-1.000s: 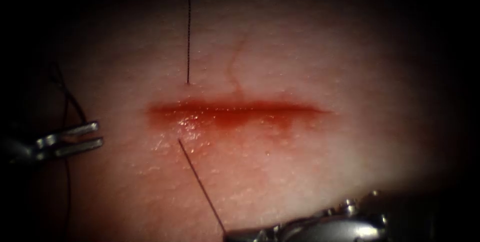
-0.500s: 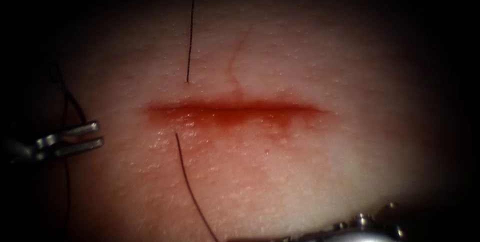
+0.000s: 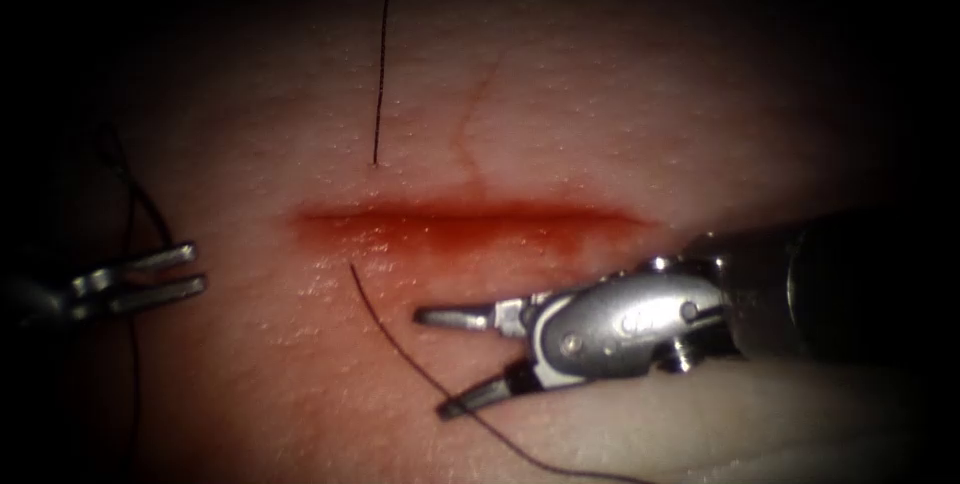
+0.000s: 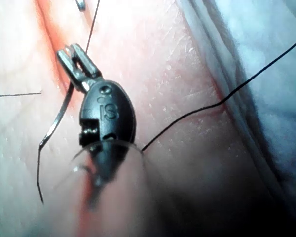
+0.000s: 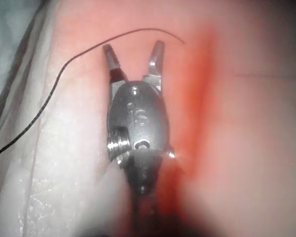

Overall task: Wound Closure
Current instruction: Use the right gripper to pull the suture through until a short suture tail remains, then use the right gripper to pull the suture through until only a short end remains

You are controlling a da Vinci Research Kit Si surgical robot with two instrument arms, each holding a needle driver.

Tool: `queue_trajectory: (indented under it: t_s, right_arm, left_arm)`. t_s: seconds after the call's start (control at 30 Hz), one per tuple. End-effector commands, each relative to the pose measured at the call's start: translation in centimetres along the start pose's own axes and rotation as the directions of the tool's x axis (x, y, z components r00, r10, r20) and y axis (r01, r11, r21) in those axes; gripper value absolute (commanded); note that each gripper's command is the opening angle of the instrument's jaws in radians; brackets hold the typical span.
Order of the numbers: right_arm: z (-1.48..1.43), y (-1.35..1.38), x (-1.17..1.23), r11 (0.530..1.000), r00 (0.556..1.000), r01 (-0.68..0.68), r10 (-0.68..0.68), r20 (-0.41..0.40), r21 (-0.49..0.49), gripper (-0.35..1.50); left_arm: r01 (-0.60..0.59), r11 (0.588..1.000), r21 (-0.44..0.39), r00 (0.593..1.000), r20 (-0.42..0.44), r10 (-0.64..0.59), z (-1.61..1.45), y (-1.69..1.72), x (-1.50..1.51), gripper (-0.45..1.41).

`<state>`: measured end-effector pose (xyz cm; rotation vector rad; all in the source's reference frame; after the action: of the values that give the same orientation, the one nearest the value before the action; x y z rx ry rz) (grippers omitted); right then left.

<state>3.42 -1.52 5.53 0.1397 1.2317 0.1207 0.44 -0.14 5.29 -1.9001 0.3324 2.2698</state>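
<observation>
Below the red cut (image 3: 470, 219), two silver needle drivers showed. Right tool (image 3: 450, 359) spread, empty, straddling the thin black thread (image 3: 400, 339); left tool (image 3: 185, 272) parted, well apart.

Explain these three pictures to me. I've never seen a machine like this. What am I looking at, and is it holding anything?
This is a surgical practice robot with two thin arms, each ending in tiny pincers. The wide picture looks down on the tissue, a piece of pork with a red cut. The other two pictures come from cameras riding on the arms. Black thread enters the tissue near the cut's left end and comes out across the cut. The right tool is open and holds nothing, with thread lying beside it. The left tool is slightly open and holds the curved needle.
</observation>
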Motion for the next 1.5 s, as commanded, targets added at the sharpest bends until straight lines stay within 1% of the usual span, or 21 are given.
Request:
queue_trajectory:
  t_s: [0.03,0.1,0.13,0.2,0.23,0.33,0.47,0.57,0.63,0.67,0.7,0.73,0.77,0.9,1.13,1.17,1.27,1.33,1.37,1.47,1.5]
  right_arm:
    - [0.16,0.07,-0.06,1.000,1.000,0.005,-0.005,-0.002,-0.002,1.36]
    - [0.24,0.14,-0.09,1.000,1.000,0.010,-0.010,-0.005,0.003,1.35]
    - [0.32,0.19,-0.11,1.000,1.000,0.016,-0.016,-0.011,0.013,1.28]
    - [0.39,0.23,-0.12,1.000,1.000,0.021,-0.020,-0.015,0.017,1.23]
    - [0.47,0.27,-0.14,0.999,1.000,0.026,-0.026,-0.018,0.022,1.20]
    - [0.59,0.29,-0.15,0.999,0.999,0.030,-0.030,-0.014,0.020,1.18]
    - [0.72,0.31,-0.20,0.999,0.999,0.040,-0.039,-0.010,0.030,1.06]
    - [0.76,0.34,-0.23,0.999,0.999,0.042,-0.041,-0.007,0.025,0.88]
    - [0.76,0.36,-0.23,0.999,0.999,0.041,-0.041,-0.008,0.025,0.68]
    - [0.74,0.39,-0.24,0.999,0.999,0.042,-0.041,-0.002,0.016,0.44]
    - [0.72,0.41,-0.25,0.999,0.999,0.042,-0.042,-0.001,0.014,0.07]
    - [0.71,0.41,-0.25,0.999,0.999,0.042,-0.042,0.002,0.009,-0.16]
    - [0.70,0.42,-0.26,0.999,0.999,0.042,-0.042,0.007,0.006,-0.35]
    - [0.67,0.38,-0.24,0.999,0.998,0.041,-0.042,0.038,0.024,-0.35]
    - [0.48,0.19,-0.12,0.999,0.999,0.039,-0.040,0.033,0.035,-0.35]
    - [0.40,0.12,-0.08,0.998,0.999,0.039,-0.040,0.031,0.039,-0.35]
    - [0.30,0.01,-0.03,0.998,0.999,0.039,-0.041,0.031,0.048,-0.35]
    - [0.22,-0.12,0.00,0.998,0.999,0.042,-0.044,0.031,0.056,-0.35]
    - [0.16,-0.22,0.02,0.997,0.998,0.045,-0.047,0.034,0.064,-0.35]
    - [0.08,-0.40,0.07,0.995,0.998,0.048,-0.052,0.045,0.082,-0.35]
    - [0.04,-0.51,0.11,0.995,0.998,0.049,-0.053,0.043,0.087,-0.35]
  left_arm:
    - [-0.001,1.000,0.000,1.000,-0.002,0.001,0.06,0.01,-0.05,-0.45]
    - [-0.001,1.000,0.000,1.000,-0.002,0.001,0.06,0.01,-0.05,-0.45]
    - [-0.001,1.000,0.000,1.000,-0.002,0.001,0.06,0.01,-0.05,-0.45]
    - [-0.001,1.000,0.000,1.000,-0.002,0.001,0.06,0.01,-0.05,-0.45]
    - [-0.001,1.000,-0.001,1.000,-0.002,0.001,0.05,0.01,-0.05,-0.45]
    - [-0.001,1.000,-0.001,1.000,-0.002,0.001,0.05,0.01,-0.05,-0.45]
    - [-0.001,1.000,-0.001,1.000,-0.002,0.001,0.05,0.01,-0.05,-0.45]
    - [-0.001,1.000,-0.001,1.000,-0.002,0.001,0.05,0.01,-0.05,-0.45]
    - [-0.001,1.000,-0.001,1.000,-0.002,0.001,0.05,0.01,-0.05,-0.45]
    - [-0.001,1.000,-0.001,1.000,-0.002,0.001,0.05,0.01,-0.05,-0.45]
    - [-0.001,1.000,-0.001,1.000,-0.002,0.001,0.05,0.01,-0.05,-0.45]
    - [-0.001,1.000,-0.001,1.000,-0.002,0.001,0.05,0.01,-0.05,-0.45]
    - [-0.001,1.000,-0.001,1.000,-0.002,0.001,0.05,0.01,-0.05,-0.45]
    - [0.000,1.000,-0.001,1.000,-0.002,0.000,0.04,0.01,-0.04,-0.45]
    - [0.000,1.000,-0.001,1.000,-0.002,0.000,0.04,0.01,-0.04,-0.45]
    - [0.000,1.000,-0.001,1.000,-0.002,0.000,0.04,0.01,-0.04,-0.45]
    - [0.000,1.000,-0.001,1.000,-0.002,0.000,0.05,0.01,-0.04,-0.45]
    - [0.000,1.000,-0.001,1.000,-0.002,0.000,0.05,0.01,-0.04,-0.45]
    - [0.000,1.000,-0.001,1.000,-0.002,0.000,0.05,0.01,-0.04,-0.45]
    - [0.000,1.000,-0.001,1.000,-0.002,0.000,0.05,0.01,-0.04,-0.45]
    - [0.000,1.000,-0.001,1.000,-0.002,0.000,0.05,0.01,-0.04,-0.45]
